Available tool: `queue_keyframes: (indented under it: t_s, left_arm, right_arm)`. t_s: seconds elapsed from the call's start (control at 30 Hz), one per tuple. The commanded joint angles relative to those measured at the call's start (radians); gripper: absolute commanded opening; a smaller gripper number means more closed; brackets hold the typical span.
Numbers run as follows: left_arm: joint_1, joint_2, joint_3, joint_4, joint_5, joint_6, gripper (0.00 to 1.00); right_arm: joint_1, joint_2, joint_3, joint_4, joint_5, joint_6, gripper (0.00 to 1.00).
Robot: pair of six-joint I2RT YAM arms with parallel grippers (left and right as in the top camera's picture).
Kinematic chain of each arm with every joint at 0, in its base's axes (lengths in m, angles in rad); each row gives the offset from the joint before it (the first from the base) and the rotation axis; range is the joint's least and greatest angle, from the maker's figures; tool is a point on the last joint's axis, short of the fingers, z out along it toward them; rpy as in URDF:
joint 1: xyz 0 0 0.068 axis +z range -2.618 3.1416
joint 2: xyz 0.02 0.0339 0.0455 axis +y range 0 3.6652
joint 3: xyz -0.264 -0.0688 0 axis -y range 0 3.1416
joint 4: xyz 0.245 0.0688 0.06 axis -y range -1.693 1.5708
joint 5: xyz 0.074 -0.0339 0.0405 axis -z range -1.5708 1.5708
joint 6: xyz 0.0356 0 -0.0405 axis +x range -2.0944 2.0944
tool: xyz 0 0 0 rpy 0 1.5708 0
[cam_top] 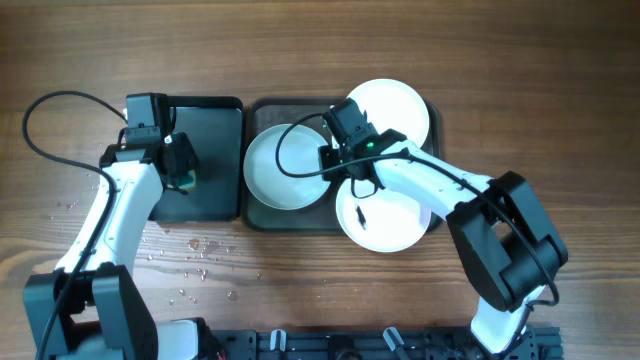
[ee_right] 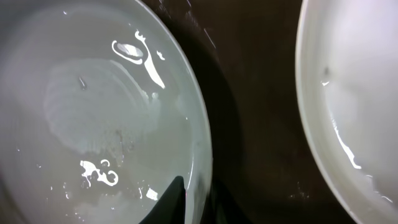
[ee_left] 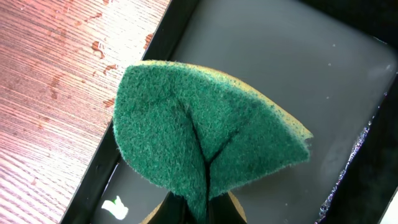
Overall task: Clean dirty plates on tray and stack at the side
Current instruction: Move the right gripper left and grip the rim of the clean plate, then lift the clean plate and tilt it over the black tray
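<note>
Across the big tray (cam_top: 264,222) the three plates crowd together, and my right gripper (ee_right: 196,200) is pinched on the right rim of the wet left plate (cam_top: 285,175). That thin, glossy hold could slip, or swing it into the upper plate (cam_top: 395,110) or the smeared plate (cam_top: 395,225) overhanging the tray's edge. Over the smaller black tray (ee_left: 298,74) my left gripper (ee_left: 199,213) is clamped on the green sponge (ee_left: 205,137), clear of any lift, though my cable (cam_top: 281,150) loops across that wet plate.

A green sponge (ee_left: 199,130) bulges just ahead of the left gripper (ee_left: 199,213). Beneath it lies a black tray (ee_left: 298,62), possibly wet. Left of it, the wooden table (ee_left: 56,81) is speckled with droplets (ee_left: 99,46).
</note>
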Motion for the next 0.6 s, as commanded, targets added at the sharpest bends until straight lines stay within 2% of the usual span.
queue_keyframes:
  t_s: [0.0,0.1,0.27,0.57]
  left_arm:
    - [0.003,-0.002,-0.005,0.003,0.006,-0.014,0.04]
    - [0.003,-0.002,-0.005,0.003,0.006,-0.014,0.04]
    - [0.003,-0.002,-0.005,0.003,0.006,-0.014,0.04]
    - [0.003,-0.002,-0.005,0.003,0.006,-0.014,0.04]
  right_arm:
    - [0.006,0.029,-0.019,0.011,-0.027,0.025,0.14]
    - [0.006,0.029,-0.019,0.019,-0.027,0.024,0.04]
    - [-0.014,-0.014,0.002,-0.009,-0.027,0.023,0.04]
    - [-0.040,-0.195,0.027,-0.039,-0.073,0.056,0.04]
